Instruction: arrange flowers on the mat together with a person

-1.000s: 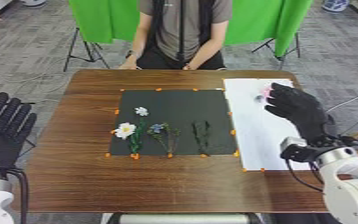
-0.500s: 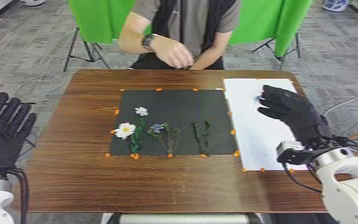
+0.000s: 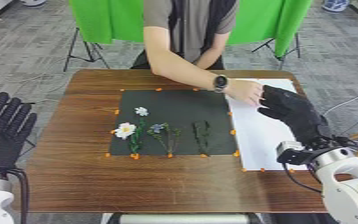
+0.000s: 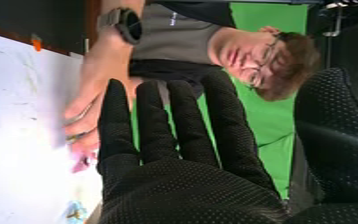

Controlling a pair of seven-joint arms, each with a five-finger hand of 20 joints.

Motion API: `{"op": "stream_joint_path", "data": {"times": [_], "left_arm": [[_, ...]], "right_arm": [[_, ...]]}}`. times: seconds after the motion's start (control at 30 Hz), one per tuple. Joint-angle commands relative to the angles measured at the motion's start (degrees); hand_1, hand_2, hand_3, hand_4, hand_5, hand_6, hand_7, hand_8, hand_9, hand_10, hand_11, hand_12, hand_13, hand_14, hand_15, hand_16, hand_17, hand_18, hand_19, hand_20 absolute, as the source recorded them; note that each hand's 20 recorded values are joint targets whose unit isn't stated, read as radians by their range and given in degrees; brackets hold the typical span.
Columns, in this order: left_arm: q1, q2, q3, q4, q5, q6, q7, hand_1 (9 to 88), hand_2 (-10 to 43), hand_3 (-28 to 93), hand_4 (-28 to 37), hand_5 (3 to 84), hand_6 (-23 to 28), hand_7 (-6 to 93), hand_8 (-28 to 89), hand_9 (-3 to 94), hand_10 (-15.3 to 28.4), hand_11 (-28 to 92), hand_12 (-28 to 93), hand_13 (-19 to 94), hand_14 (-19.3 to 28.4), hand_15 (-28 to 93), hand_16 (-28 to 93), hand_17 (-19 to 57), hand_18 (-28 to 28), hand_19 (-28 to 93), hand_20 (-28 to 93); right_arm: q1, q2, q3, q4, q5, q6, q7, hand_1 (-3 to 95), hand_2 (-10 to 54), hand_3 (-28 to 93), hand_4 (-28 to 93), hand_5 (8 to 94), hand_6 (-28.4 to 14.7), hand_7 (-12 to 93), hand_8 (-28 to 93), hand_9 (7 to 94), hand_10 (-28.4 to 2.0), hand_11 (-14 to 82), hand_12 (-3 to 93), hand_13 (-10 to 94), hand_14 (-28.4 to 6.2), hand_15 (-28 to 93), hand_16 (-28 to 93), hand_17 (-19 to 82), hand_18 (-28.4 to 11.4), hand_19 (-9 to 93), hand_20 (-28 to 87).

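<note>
While its fingers are straight and its palm empty, the right robot hand (image 3: 291,107) is over the white sheet (image 3: 262,142). A person's hand (image 3: 245,91) is just beside its fingertips, in the way, at a pink flower (image 4: 80,163). White flowers (image 3: 125,131), a blue flower (image 3: 157,128) and green stems (image 3: 201,137) lie on the mat (image 3: 180,105). Left of the counter (image 3: 158,187), the left robot hand (image 3: 2,147) is open.

From the head view I look forward and down across the whole desk (image 3: 158,185), set well back. My right wrist view sits close—along the right robot hand (image 3: 291,107), toward the person (image 3: 190,40). Both share the white sheet (image 3: 269,137).
</note>
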Motion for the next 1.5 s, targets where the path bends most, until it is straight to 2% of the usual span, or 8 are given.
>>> {"op": "stream_joint_path", "data": {"times": [0.03, 0.1, 0.2, 0.77, 0.87, 0.9, 1.17, 1.5], "left_arm": [[1.97, -0.03, -0.05, -0.32, -0.72, -0.1, 0.57, 24.1, 12.1, 71, -28.3, 41.9, 7.2, 11.0, -9, 34.3, 12.9, 14, 7, 22, 12.0, 22, -6, -5.2, 10.8, 28, 10], [2.02, -0.76, -0.2, -0.52, -0.14, -0.22, 0.12, 24.2, 12.1, 71, -28.3, 41.9, 7.2, 11.1, -9, 34.3, 12.9, 14, 7, 23, 12.1, 22, -6, -5.3, 10.8, 28, 10], [2.59, -0.98, -0.42, -0.74, -0.26, -0.07, 0.2, 24.1, 12.1, 71, -28.3, 41.9, 7.2, 11.1, -9, 34.3, 12.9, 14, 7, 23, 12.1, 22, -6, -5.2, 10.8, 28, 10], [2.52, -1.11, -0.24, -0.72, -0.18, -0.04, 0.17, 24.1, 12.0, 71, -28.3, 41.9, 7.1, 11.2, -9, 34.3, 12.8, 14, 7, 23, 12.3, 22, -6, -5.2, 10.8, 28, 10], [2.5, -1.06, -0.14, -0.63, -0.47, -0.11, 0.22, 24.0, 12.0, 71, -28.3, 42.0, 7.2, 11.2, -9, 34.3, 12.8, 14, 7, 23, 12.3, 22, -6, -5.2, 10.8, 27, 10], [2.23, -1.46, -0.16, -0.61, -0.05, -0.13, -0.27, 24.1, 12.0, 71, -28.3, 42.0, 7.2, 11.2, -9, 34.3, 12.8, 14, 7, 23, 12.3, 22, -6, -5.2, 10.9, 28, 10], [1.98, -1.54, 0.07, -0.42, -0.09, -0.15, -0.49, 24.0, 12.1, 71, -28.3, 42.0, 7.1, 11.3, -9, 34.3, 12.9, 14, 7, 23, 12.5, 22, -6, -5.2, 10.9, 27, 10], [2.24, -1.34, -0.1, -0.57, -0.27, -0.22, -0.24, 24.2, 12.1, 71, -28.3, 42.0, 7.1, 11.2, -9, 34.3, 12.9, 14, 7, 23, 12.6, 23, -6, -5.2, 10.9, 27, 10]], "right_arm": [[-0.69, -0.58, 0.36, -0.4, -0.66, -0.63, 0.71, 22.6, 7.3, 72, -22, 41.4, -3.8, 12, -9, 38.0, -14.0, 3.7, 15.8, 30, -13.3, 6, 25, 10, -16.8, 37, 12], [-0.82, -0.83, 0.55, -0.43, -0.61, -0.91, 0.78, 22.7, 7.3, 72, -22, 41.4, -3.8, 12, -9, 37.9, -14.0, 3.7, 15.8, 30, -13.3, 6, 25, 10, -16.8, 37, 13], [-0.59, -0.79, 0.25, -0.37, -0.75, -1.03, 0.91, 22.8, 7.3, 71, -22, 41.4, -3.7, 12, -9, 38.0, -14.0, 3.7, 15.8, 30, -13.3, 6, 25, 10, -16.9, 37, 13], [0.32, -1.06, -0.64, -0.07, -1.06, -1.92, 1.54, 23.6, 6.7, 71, -22, 41.5, -3.7, 13, -9, 37.9, -13.8, 3.7, 15.8, 30, -13.5, 7, 25, 10, -17.0, 37, 12], [0.52, -0.93, -0.74, 0.08, -0.95, -2.3, 1.82, 23.7, 6.7, 71, -22, 41.4, -3.7, 13, -9, 37.9, -13.8, 3.7, 15.8, 30, -13.5, 7, 25, 10, -17.0, 37, 12], [0.38, -0.98, -0.62, 0.01, -1.0, -2.33, 1.86, 23.7, 6.7, 71, -22, 41.4, -3.7, 13, -9, 37.9, -13.8, 3.8, 15.8, 30, -13.6, 7, 25, 10, -17.0, 37, 12], [0.35, -1.0, -0.71, -0.04, -1.01, -1.87, 1.9, 23.7, 6.5, 71, -22, 41.4, -3.7, 13, -9, 37.9, -13.7, 3.7, 15.9, 30, -13.8, 7, 25, 10, -17.0, 38, 12], [0.33, -0.73, -0.54, -0.15, -2.25, -1.13, 1.33, 24.0, 6.4, 72, -22, 41.4, -3.6, 13, -9, 37.9, -13.6, 3.7, 15.9, 30, -13.8, 8, 25, 10, -17.0, 37, 12]]}}
